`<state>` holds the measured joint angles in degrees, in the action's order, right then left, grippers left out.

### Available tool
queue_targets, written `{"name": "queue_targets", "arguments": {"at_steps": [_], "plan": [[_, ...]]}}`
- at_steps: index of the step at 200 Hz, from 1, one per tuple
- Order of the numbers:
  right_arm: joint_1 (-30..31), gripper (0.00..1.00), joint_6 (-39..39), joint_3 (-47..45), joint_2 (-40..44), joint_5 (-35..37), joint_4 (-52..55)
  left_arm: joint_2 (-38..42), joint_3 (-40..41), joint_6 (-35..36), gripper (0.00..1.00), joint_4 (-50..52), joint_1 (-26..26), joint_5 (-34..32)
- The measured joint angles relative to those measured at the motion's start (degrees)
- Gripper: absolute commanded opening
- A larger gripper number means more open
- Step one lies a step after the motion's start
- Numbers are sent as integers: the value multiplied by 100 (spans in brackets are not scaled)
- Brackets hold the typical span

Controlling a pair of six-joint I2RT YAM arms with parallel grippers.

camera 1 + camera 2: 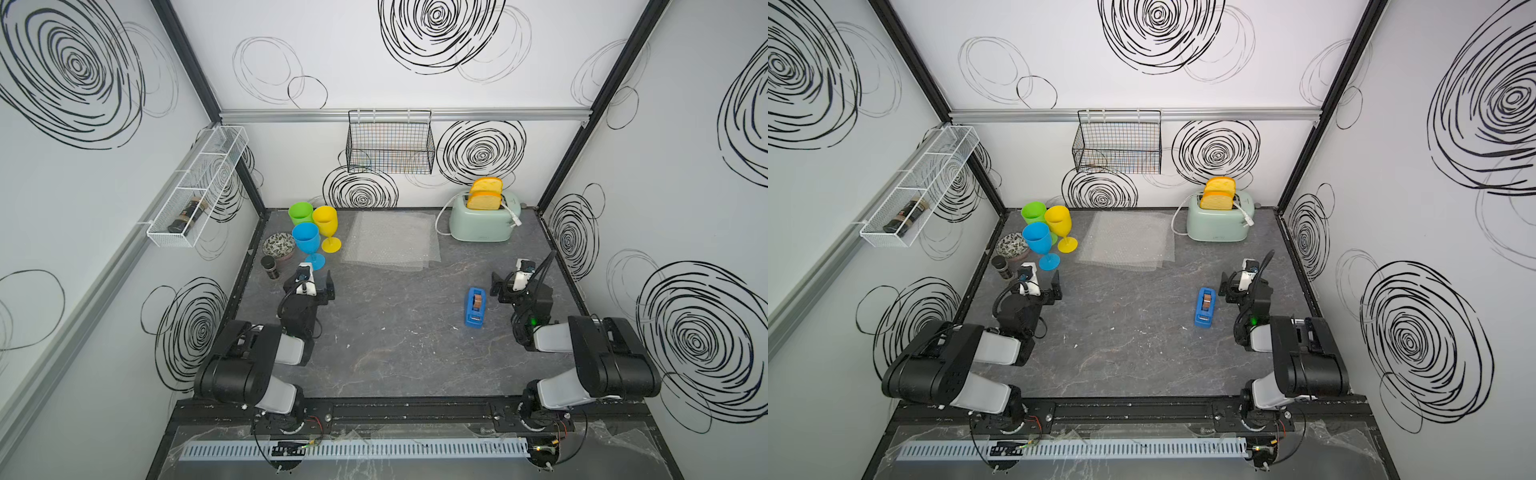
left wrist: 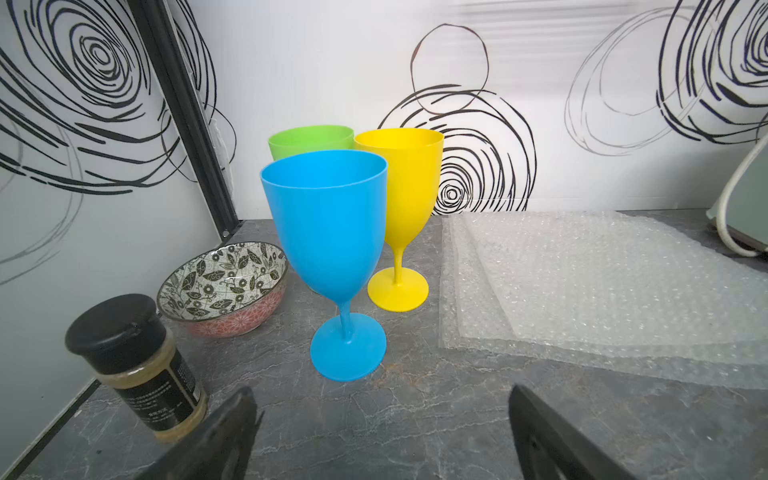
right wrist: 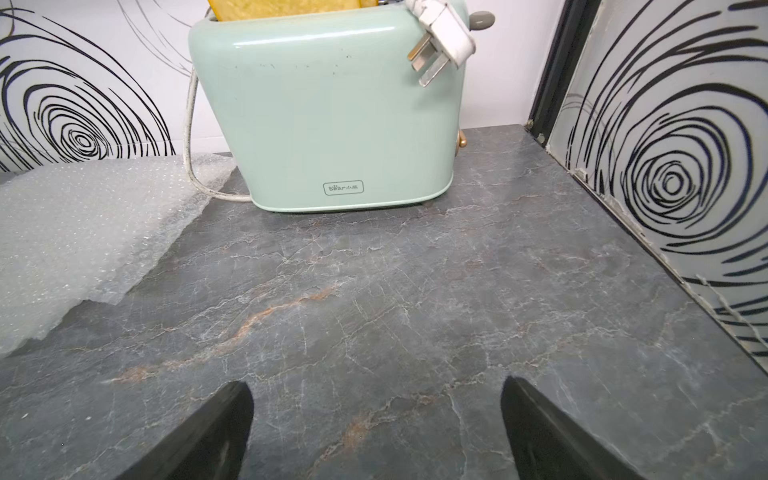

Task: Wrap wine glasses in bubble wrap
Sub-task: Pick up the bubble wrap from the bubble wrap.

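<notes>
The blue goblet (image 2: 330, 249) is standing upright on its round foot at the back-left of the table (image 1: 395, 353), its long axis running straight up and down. It is sitting almost dead ahead of the left gripper (image 2: 382, 399) and is the nearest of the three. Just behind it the yellow goblet (image 2: 401, 195) and the green goblet (image 2: 309, 139) are crowding in, also upright. Whether their cups are touching, I cannot tell.

The bubble wrap (image 1: 390, 241) is lying flat just beside them, a loose stack of sheets fanned at the corners. It is filling the back-middle of the table between the goblets and the toaster (image 1: 482, 222).

The left gripper's jaws are standing wide apart and holding nothing, and they are opening sideways, across that vertical stem. The right gripper (image 3: 376, 388) is gaping and empty too. It is facing the toaster with a corner of the wrap off to one side, well apart from the goblets, and the tape dispenser (image 1: 476, 307) is lying near it.

So I'm judging the left arm to be the nearer one by far. A straight push forward is looking like the way onto the blue goblet. The patterned bowl (image 2: 222, 286) and the spice jar (image 2: 137, 361) are hemming in its wall side, so a wide swing there is risking a knock.
</notes>
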<state>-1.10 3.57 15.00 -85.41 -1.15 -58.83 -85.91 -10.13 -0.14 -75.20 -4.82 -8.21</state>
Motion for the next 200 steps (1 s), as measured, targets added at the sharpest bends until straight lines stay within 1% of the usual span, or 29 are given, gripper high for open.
{"name": "queue_targets", "arguments": {"at_steps": [139,153,169,185,200], "plan": [[35,97,0,0,26,44,15,37,9,4,96,15,-2,0],[74,97,0,7,221,136,199,337,4,24,96,278,-2,24],[125,97,28,107,592,247,616,1034,-118,59,97,968,-7,79],[140,97,186,374,997,334,1165,1740,-516,83,96,1829,-17,162],[149,97,577,748,1333,431,1823,2306,-1025,87,96,2717,-35,269]]}}
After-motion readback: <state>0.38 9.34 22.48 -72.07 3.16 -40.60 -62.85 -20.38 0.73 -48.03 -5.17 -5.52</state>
